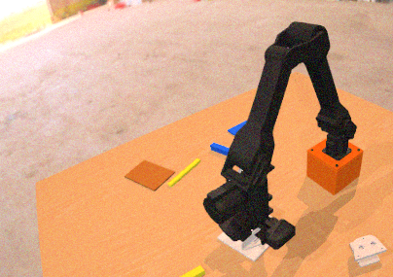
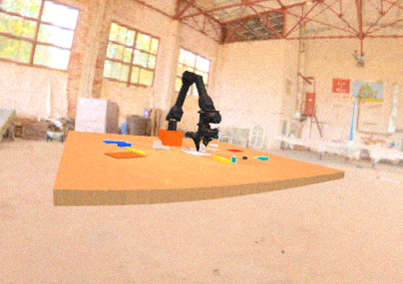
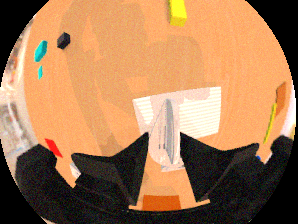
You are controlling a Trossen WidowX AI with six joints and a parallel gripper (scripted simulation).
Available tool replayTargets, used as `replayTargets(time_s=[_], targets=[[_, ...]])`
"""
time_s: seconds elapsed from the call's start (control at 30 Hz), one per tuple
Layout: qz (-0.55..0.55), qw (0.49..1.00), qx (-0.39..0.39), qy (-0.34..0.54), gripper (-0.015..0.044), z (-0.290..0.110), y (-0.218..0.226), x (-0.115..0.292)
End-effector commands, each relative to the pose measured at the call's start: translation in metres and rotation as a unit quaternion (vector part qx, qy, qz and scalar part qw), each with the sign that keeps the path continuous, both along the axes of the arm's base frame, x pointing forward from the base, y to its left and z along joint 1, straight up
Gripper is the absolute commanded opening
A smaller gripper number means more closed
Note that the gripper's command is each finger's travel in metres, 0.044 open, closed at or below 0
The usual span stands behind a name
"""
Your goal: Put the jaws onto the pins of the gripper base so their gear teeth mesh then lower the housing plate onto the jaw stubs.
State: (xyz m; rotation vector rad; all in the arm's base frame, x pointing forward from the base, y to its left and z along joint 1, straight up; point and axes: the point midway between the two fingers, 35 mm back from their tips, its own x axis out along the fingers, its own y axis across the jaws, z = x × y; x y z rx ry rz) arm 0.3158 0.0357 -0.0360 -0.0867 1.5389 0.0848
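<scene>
In the top view I had the gripper [image 1: 256,236] [image 2: 201,148] [image 3: 162,135] low at the near side of the table [image 1: 88,215] [image 2: 125,175] [image 3: 115,30], closed on a pale upright piece [image 1: 250,243] [image 2: 202,150] [image 3: 169,131]. One flat white plate [image 1: 254,255] [image 2: 192,151] [image 3: 205,112] lay under the fingers, and one white part with two dark holes [image 1: 368,245] sat well apart at near right. I counted two blue pieces, two yellow bars, one brown tile [image 1: 150,175] [image 2: 125,154] [image 3: 281,98] to the left, and one orange block [image 1: 335,172] [image 2: 171,138] [image 3: 161,202] under the arm's foot at far right.

From the exterior view, the fingers pointed down at the white plate, right of the orange block. Farther right I counted two teal pieces, one black piece [image 2: 244,157] [image 3: 63,40] and one red piece [image 2: 234,150] [image 3: 53,148].

In the wrist view, the pale piece stood between my two fingertips, one on its left and one on its right, its far end over the plate's ribbed face. I couldn't tell whether it was seated on a pin.
</scene>
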Motion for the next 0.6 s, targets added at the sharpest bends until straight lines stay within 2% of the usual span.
replayTargets(time_s=[0.0,0.27,0.4,0.57], targets=[[-0.002,1.000,0.001,0.000,0.0134,-0.0002,0.0001,0.0001],[-0.002,1.000,0.001,0.000,0.0134,-0.0002,0.0001,0.0001],[0.000,1.000,0.000,0.000,0.0224,0.0000,0.0000,0.0000],[0.000,1.000,0.000,0.000,0.0224,0.0000,0.0000,0.0000]])
